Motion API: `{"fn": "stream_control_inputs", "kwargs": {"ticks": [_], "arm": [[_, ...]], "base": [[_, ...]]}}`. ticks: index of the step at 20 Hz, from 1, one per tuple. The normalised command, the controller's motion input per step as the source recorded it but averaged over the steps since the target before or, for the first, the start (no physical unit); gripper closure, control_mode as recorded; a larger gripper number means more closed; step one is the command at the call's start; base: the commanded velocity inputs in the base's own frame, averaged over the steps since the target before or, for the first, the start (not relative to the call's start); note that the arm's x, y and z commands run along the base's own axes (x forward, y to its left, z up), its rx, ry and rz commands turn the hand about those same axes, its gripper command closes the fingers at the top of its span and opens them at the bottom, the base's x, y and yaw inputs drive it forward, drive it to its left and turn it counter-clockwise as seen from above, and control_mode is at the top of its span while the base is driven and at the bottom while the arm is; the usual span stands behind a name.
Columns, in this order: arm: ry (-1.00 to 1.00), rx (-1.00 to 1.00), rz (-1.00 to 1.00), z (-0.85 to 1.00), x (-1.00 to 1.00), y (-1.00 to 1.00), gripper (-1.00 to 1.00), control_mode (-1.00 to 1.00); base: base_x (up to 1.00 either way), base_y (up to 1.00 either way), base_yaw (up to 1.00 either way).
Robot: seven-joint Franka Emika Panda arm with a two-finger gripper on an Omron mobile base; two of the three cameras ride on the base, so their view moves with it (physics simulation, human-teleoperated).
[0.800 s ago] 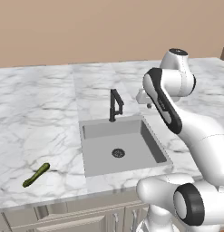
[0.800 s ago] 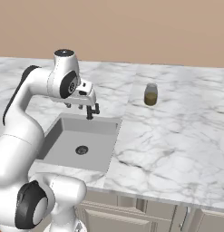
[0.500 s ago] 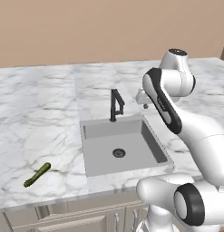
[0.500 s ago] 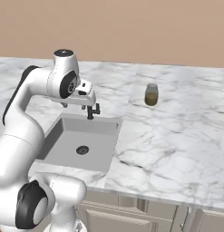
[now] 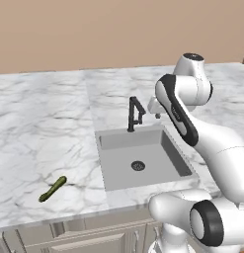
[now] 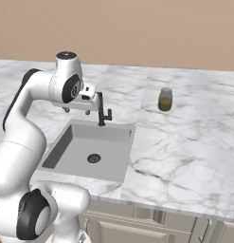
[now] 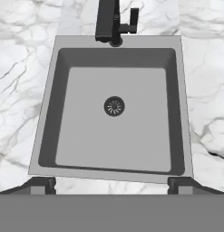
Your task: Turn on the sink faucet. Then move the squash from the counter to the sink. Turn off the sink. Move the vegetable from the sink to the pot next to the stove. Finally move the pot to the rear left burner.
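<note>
The hand [image 7: 112, 182] is spread wide, with nothing between its fingers and no contact with any object. In the hand view its two dark fingertips [image 7: 39, 183] rise at the lower left and lower right, one near each front corner of the sink [image 7: 47, 108], so the hand looks straight down into the basin from above.

In the left base view the hand [image 5: 154, 105] sits at the end of the white arm, just beside the sink faucet [image 5: 135, 113] on its right, and apart from it. In the right base view the hand [image 6: 85, 103] is on the left of the faucet [image 6: 103, 110], near it, above the rear edge of the sink [image 6: 61, 144].

The sink faucet [image 7: 114, 22] is matte black, upright, and mounted on the bench [image 5: 39, 128] at the middle of the sink's rear rim. The sink [image 5: 165, 143] is a grey rectangular basin with a round dark drain [image 7: 114, 106] near its centre. No water stream can be made out.

The squash [image 5: 52, 189] lies flat on the bench, well to the left of the sink and near the front edge, set diagonally. It is dark green and slender, and is well apart from the hand.

A small glass jar [image 6: 165, 99] with olive-yellow contents stands upright on the bench [image 6: 184, 142] to the right of the sink, behind it, apart from the faucet.
</note>
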Motion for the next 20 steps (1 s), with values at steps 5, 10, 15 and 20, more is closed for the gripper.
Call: {"fn": "stream_control_inputs", "kwargs": {"ticks": [5,10,15,20], "arm": [[0.0,0.0,0.0,0.0,0.0,0.0,-1.0,1.0],[0.0,0.0,0.0,0.0,0.0,0.0,-1.0,1.0],[0.0,0.0,0.0,0.0,0.0,0.0,-1.0,1.0],[0.0,0.0,0.0,0.0,0.0,0.0,-1.0,1.0]], "base": [[0.19,0.37,0.0],[0.3,0.28,0.0],[0.39,0.0,0.0],[0.31,0.0,0.0]]}}
